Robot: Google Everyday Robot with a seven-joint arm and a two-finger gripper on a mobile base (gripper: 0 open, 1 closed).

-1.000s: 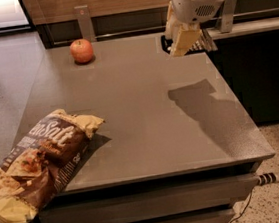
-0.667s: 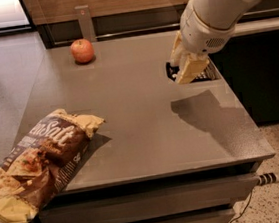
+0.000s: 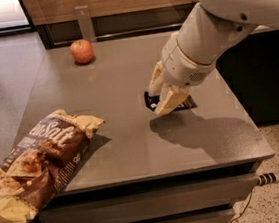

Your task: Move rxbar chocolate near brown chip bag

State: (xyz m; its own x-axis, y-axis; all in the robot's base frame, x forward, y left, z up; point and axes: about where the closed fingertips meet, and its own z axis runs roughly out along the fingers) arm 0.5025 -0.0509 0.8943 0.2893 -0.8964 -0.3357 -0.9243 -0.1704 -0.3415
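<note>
Lying at the lower left of the desk point(image 3: 134, 149), the brown chip bag point(image 3: 40, 167) waits. The hand point(image 3: 167, 99) has come down from the upper right to the middle, pinching the rxbar chocolate point(image 3: 152, 102) just over the desk. Closer to the bag now, but still apart.

rxbar chocolate point(image 3: 150, 101) mostly behind tool point(image 3: 159, 102)

Red apple point(image 3: 82, 51) on grey table point(image 3: 121, 80)
</note>
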